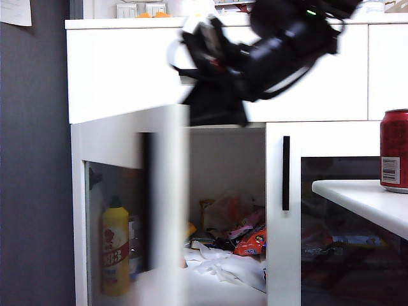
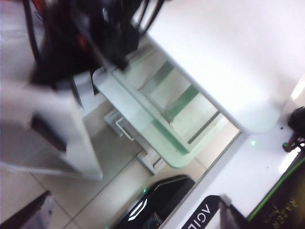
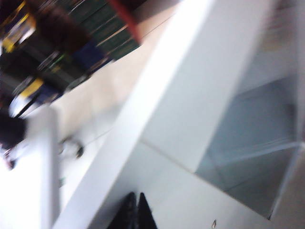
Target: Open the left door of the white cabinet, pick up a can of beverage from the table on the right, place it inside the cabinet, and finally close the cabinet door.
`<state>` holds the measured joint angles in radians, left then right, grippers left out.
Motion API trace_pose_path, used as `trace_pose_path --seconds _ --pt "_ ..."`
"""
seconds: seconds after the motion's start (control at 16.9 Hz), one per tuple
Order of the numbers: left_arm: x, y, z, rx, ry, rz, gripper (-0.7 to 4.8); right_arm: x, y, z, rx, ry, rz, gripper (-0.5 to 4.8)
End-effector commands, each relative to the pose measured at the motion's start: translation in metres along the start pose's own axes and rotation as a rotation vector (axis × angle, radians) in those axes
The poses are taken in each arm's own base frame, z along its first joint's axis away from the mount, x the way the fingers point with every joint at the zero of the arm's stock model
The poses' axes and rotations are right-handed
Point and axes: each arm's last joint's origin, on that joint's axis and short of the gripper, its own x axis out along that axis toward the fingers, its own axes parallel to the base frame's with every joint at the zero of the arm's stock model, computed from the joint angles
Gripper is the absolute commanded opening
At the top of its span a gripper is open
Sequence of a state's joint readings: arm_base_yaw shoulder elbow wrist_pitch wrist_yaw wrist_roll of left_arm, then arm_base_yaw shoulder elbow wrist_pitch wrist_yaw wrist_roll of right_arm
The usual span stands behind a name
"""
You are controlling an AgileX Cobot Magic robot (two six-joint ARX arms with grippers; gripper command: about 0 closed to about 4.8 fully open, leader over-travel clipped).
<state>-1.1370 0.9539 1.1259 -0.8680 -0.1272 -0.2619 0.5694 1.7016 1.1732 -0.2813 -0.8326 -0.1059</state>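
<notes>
White cabinet (image 1: 121, 70) fills my exterior view: two glass doors, the left door (image 1: 137, 210) swung open and the twin (image 1: 319, 217) shut, one yellow bottle (image 1: 115, 252) inside. One red can of beverage (image 1: 394, 150) stands on the bench (image 1: 363, 197) at right. My right gripper (image 3: 136, 212) shows jaws pressed together and blurs before the drawer; my left gripper (image 1: 213, 105) has its jaws spread by my controls.

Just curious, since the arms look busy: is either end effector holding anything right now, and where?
Nothing is held. The right end effector is shut on nothing; the can of beverage stands untouched on the table.
</notes>
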Motion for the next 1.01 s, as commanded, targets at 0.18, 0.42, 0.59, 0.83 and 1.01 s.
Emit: trace_pose_path --seconds 0.18,0.42,0.59,0.83,1.01 --pt "-0.029 0.006 -0.010 -0.011 -0.034 -0.029 4.79 0.035 0.040 0.010 -0.090 -0.007 0.079 -0.01" --pt "-0.049 0.011 -0.020 -0.021 -0.057 -0.040 4.79 0.058 0.069 0.013 -0.140 -0.020 0.118 -0.01" --pt "-0.061 0.014 -0.026 -0.038 -0.088 -0.048 4.79 0.069 0.082 0.014 -0.187 -0.039 0.104 -0.01" --pt "-0.070 0.018 -0.036 -0.043 -0.057 -0.032 4.79 0.094 0.095 0.013 -0.185 -0.079 0.133 -0.01" --pt "-0.076 0.020 -0.038 -0.044 -0.082 -0.039 4.79 0.104 0.098 0.010 -0.182 -0.092 0.104 -0.01"
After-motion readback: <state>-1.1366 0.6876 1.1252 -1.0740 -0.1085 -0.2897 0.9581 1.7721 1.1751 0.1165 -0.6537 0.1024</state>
